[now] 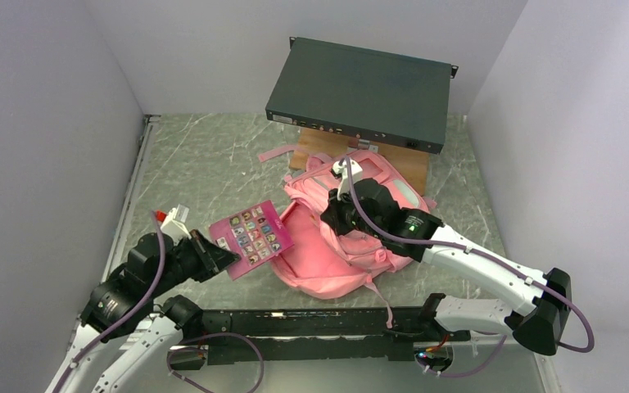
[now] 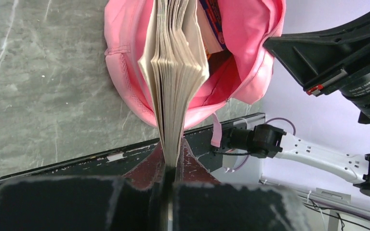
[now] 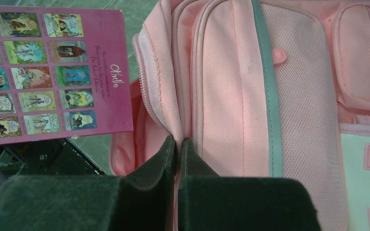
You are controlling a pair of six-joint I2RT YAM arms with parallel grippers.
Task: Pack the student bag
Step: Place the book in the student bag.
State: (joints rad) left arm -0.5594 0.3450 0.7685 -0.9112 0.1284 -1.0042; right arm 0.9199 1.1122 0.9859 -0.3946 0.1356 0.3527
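Plain pale walls (image 1: 41, 123) stand at the left, back and right of the frame. The table top (image 1: 205, 155) is grey like stone, with thin white lines. In the upper middle, a flat dark box (image 1: 360, 90) sits on a brown wooden block (image 1: 414, 170). The light is soft.

Your pink backpack (image 1: 328, 266) lies on its back at the table's middle, a little toward 3 o'clock, with its front pockets facing up. The main zip is undone and the mouth gapes toward 9 o'clock, upper lip raised. It has pale zips, a mesh panel and grey-green trim. Straps trail toward 11 and 6 o'clock.
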